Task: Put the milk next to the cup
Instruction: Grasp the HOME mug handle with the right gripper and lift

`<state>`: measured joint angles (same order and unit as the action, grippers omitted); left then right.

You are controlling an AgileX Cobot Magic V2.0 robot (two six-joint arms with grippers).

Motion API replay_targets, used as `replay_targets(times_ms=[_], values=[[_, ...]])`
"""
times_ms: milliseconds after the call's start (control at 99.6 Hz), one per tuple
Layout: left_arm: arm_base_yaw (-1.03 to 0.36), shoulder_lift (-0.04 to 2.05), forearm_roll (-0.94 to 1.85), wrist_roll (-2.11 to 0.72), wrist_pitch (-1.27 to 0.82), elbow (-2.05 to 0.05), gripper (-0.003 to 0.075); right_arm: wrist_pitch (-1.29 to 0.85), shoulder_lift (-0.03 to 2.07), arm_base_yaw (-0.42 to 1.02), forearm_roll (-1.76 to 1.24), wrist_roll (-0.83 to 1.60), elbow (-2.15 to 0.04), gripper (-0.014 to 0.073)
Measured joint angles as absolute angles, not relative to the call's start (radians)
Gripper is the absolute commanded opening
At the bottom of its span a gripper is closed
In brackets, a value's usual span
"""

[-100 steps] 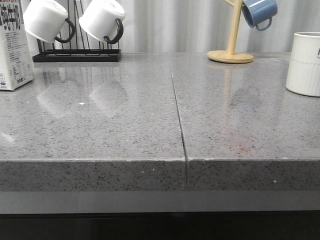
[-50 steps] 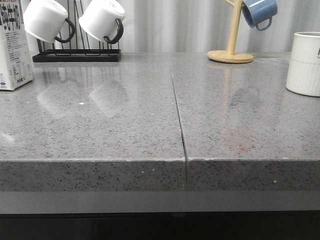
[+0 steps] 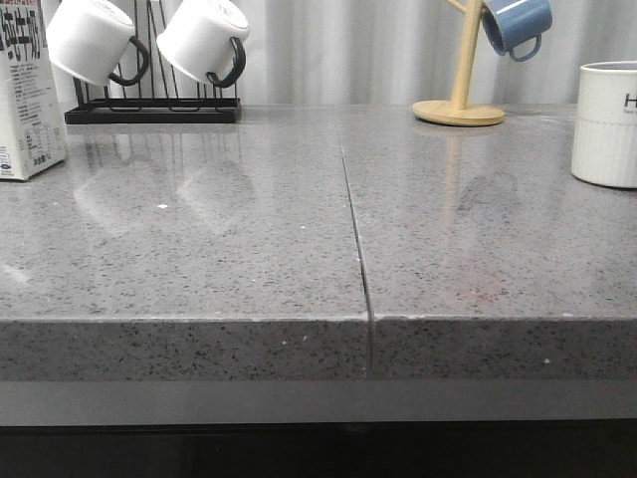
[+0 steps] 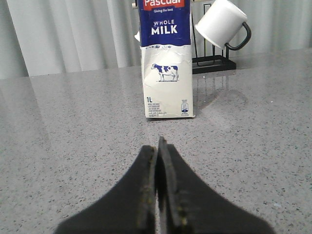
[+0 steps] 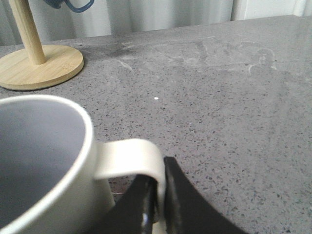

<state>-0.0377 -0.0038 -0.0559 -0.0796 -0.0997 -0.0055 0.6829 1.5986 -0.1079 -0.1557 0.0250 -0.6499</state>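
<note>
The milk [image 3: 28, 100] is a tall white carton standing upright at the far left of the grey counter. Its blue "WHOLE MILK" band and cow picture face the left wrist view [image 4: 167, 73]. My left gripper [image 4: 158, 146] is shut and empty, low over the counter a short way in front of the carton. The cup [image 3: 605, 129], cream-white with ribbed sides, stands at the far right. In the right wrist view the cup [image 5: 44, 161] fills the near side, and my right gripper [image 5: 158, 178] is shut on its white handle [image 5: 129, 158]. Neither gripper shows in the front view.
A black rack [image 3: 149, 112] at the back left holds two white mugs with black handles [image 3: 92, 38]. A wooden mug tree [image 3: 460, 108] with a blue mug [image 3: 518, 22] stands at the back right. A seam [image 3: 353, 219] runs down the counter's middle.
The cup at the right has shifted slightly up and turned a little, so a black "H" now shows on its side. The milk has not moved.
</note>
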Motion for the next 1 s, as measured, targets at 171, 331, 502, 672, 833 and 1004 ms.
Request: replay_targets(times_ms=[171, 331, 502, 672, 833, 1004], values=[[-0.038, -0.004, -0.056, -0.080, -0.100, -0.005, -0.0020, 0.667, 1.566, -0.040, -0.156, 0.027, -0.650, -0.0067], [-0.038, -0.004, -0.056, -0.080, -0.100, -0.005, -0.0021, 0.667, 1.545, 0.090, -0.156, 0.027, -0.664, -0.0067], [-0.038, -0.004, -0.056, -0.080, -0.100, -0.005, -0.0020, 0.663, 1.549, 0.230, -0.152, 0.027, -0.703, -0.0066], [-0.038, -0.004, -0.056, -0.080, -0.100, -0.005, -0.0020, 0.659, 1.607, 0.328, -0.148, 0.027, -0.758, -0.0066], [-0.038, -0.004, -0.056, -0.080, -0.100, -0.005, -0.0020, 0.657, 1.676, 0.381, -0.148, 0.027, -0.816, -0.0066], [-0.038, -0.004, -0.056, -0.080, -0.100, -0.005, -0.0020, 0.657, 1.740, 0.391, -0.148, 0.027, -0.857, -0.0066]])
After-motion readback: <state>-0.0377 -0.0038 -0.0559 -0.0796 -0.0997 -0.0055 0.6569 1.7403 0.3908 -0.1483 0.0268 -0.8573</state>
